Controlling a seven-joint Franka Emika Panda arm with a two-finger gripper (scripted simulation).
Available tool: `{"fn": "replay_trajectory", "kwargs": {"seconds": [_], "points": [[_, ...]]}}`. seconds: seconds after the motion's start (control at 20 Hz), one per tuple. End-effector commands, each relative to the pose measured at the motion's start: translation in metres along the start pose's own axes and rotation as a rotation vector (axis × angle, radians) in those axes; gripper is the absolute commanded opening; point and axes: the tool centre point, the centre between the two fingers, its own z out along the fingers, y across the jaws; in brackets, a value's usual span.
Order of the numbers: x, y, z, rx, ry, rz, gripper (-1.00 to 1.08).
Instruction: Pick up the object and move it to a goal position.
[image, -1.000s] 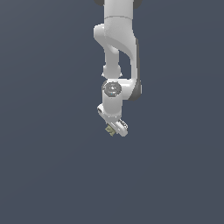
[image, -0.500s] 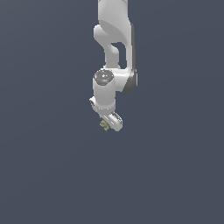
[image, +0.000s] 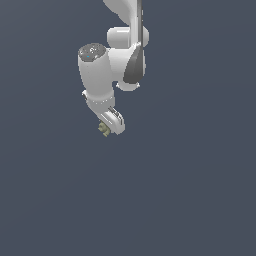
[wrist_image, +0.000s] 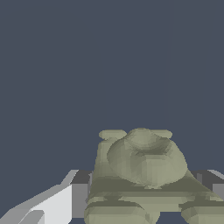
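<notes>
White arm (image: 117, 55) comes down from the top edge of the exterior view, bends at a dark-patched joint, ends in a thick wrist section with a grey speckled cap. Gripper (image: 106, 128) hangs at the lower end of the arm, tilted, tip pointing down and toward the exterior view's right. Object (image: 104, 129) sits at the gripper tip: small olive-tan lump, darker patches, much smaller than the gripper body. It pokes out on the side toward the exterior view's left, touching the white finger housing. Nothing under it; plain dark blue-grey background on all sides, no surface or edge to place it against, so it hangs in the air with the gripper, a little above and left of the exterior view's centre. Wrist view: object (wrist_image: 142, 175) fills the near field, a rounded dome on a flatter, stepped base with small lugs along its far rim. A white and grey finger (wrist_image: 57, 203) flanks it on one side, a grey sliver of the other finger (wrist_image: 214, 181) shows on the opposite side. Fingers sit close against the lump's base on both flanks, narrow gap, closed onto the object. Beyond it, only flat blue-grey.
</notes>
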Motion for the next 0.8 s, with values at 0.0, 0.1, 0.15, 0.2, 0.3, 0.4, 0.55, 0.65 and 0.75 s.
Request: {"fn": "replay_trajectory", "kwargs": {"seconds": [0.0,0.1,0.15,0.2,0.3,0.4,0.55,0.65,0.75], "points": [[0.011,0.013,-0.027,0.0,0.0,0.0,-1.0],[0.019,0.023,-0.049,0.0,0.0,0.0,-1.0],[0.024,0.028,-0.06,-0.001,0.0,0.001,-1.0],[0.028,0.033,-0.071,-0.001,0.0,0.001,-1.0],[0.037,0.042,-0.092,-0.001,0.0,0.001,-1.0],[0.046,0.051,-0.112,-0.002,0.0,0.001,-1.0],[0.057,0.062,-0.139,-0.002,0.0,0.001,-1.0],[0.064,0.069,-0.154,-0.002,0.0,0.0,-1.0],[0.07,0.074,-0.167,-0.002,0.001,-0.001,-1.0]]}}
